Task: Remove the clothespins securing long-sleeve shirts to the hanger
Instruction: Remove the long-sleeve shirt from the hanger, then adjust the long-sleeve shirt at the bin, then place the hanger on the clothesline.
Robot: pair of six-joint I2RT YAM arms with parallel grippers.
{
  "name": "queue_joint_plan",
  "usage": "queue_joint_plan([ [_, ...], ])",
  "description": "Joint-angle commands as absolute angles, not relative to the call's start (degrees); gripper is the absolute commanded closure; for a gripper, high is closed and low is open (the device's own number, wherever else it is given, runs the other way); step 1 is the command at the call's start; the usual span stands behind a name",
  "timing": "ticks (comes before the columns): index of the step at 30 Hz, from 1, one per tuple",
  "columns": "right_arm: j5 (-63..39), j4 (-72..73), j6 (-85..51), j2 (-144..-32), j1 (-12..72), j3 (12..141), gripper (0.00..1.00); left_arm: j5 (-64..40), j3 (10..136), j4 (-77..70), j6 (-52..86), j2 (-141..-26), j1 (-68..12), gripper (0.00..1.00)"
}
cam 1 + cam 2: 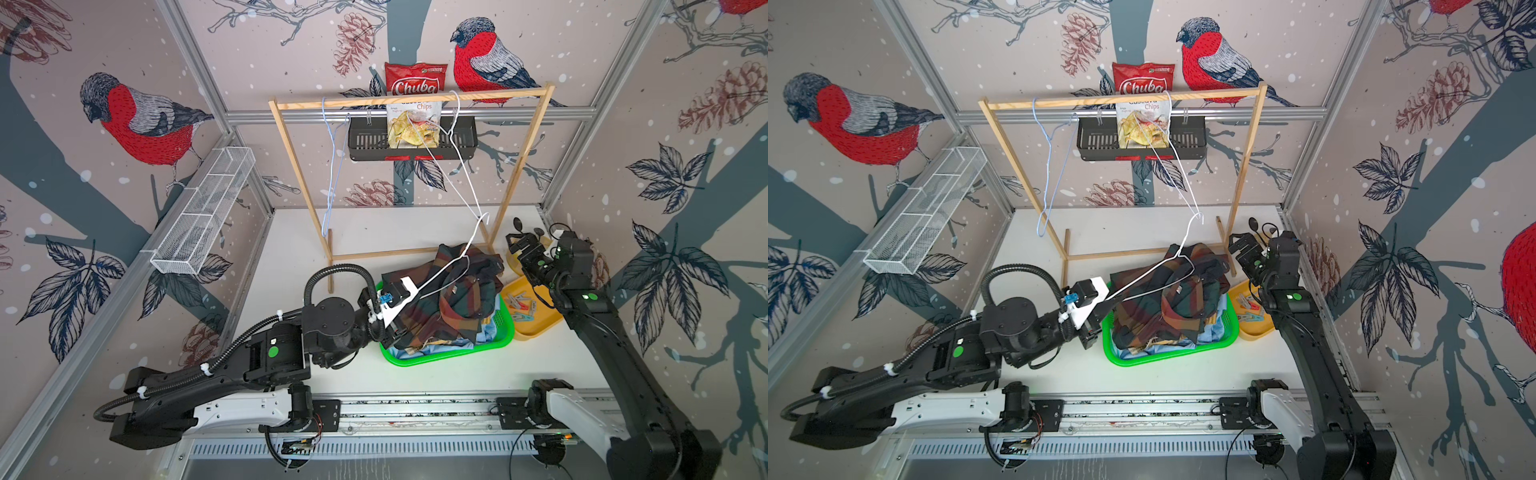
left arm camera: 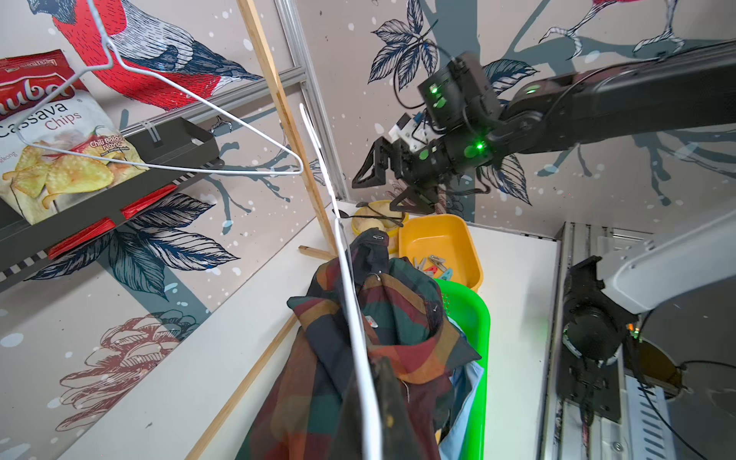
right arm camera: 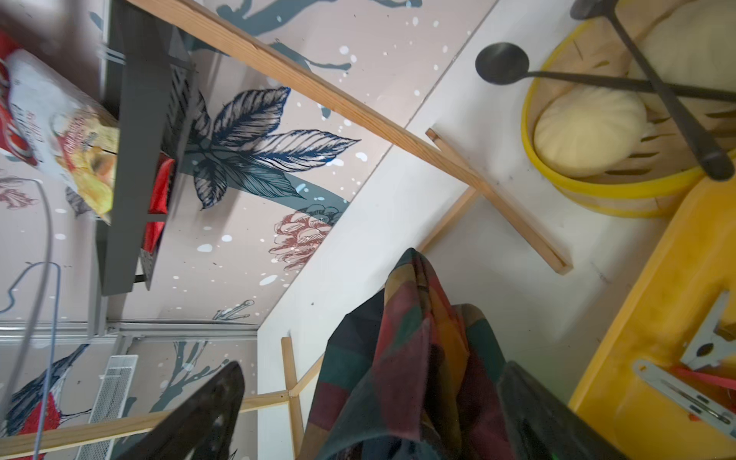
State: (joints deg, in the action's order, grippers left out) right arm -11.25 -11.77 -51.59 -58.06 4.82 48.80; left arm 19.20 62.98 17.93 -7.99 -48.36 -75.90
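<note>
left gripper clenched on the white wire hanger, right gripper released; i judge this checked shirt unpinned, so next i lift the hanger clear.

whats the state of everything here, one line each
left gripper, shut on held white hanger
right gripper, open, holding nothing
check shirt, heaped in green basket
clothespins, loose in yellow tray
blue hanger, bare, on rack
other white hanger, bare, on rack
chips bag, upright in black basket
</note>
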Motion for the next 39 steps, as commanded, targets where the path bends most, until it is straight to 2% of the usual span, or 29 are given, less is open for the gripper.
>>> queue_joint_plan([
  [1,-13.4,-7.4,-49.7,-62.0,6.1,49.4,0.0,19.2,64.5,20.2,-6.1,-45.8,-75.9,1.0],
  [7,-12.4,-5.3,-49.5,-68.6,9.9,49.5,0.01,29.7,70.0,19.9,-6.3,-41.6,-75.9,1.0],
  [12,-12.3,-3.6,-49.8,-70.7,10.8,48.2,0.02,41.6,78.1,21.5,-6.4,-43.2,-75.9,1.0],
  [15,-12.9,-2.9,-49.5,-71.2,11.1,47.5,0.08,46.5,80.4,18.4,-8.9,-44.4,-75.9,1.0],
  [19,-12.4,-2.9,-49.1,-71.1,12.4,47.1,0.23,50.6,81.7,9.9,-16.0,-47.9,-75.9,1.0],
  [22,-12.3,-2.9,-49.1,-70.5,13.2,46.5,0.33,50.8,82.5,2.5,-21.8,-51.5,-75.6,1.0],
  [24,-12.5,-3.1,-49.0,-70.1,13.5,45.9,0.34,50.7,84.7,0.7,-23.3,-54.6,-73.8,1.0],
  [29,-12.6,-2.9,-49.5,-68.1,14.3,43.9,0.34,42.5,92.3,5.5,-17.0,-62.0,-61.8,1.0],
  [39,-12.7,-4.0,-49.1,-64.4,15.0,42.3,0.42,30.0,98.4,8.7,-9.6,-72.2,-47.6,1.0],
])
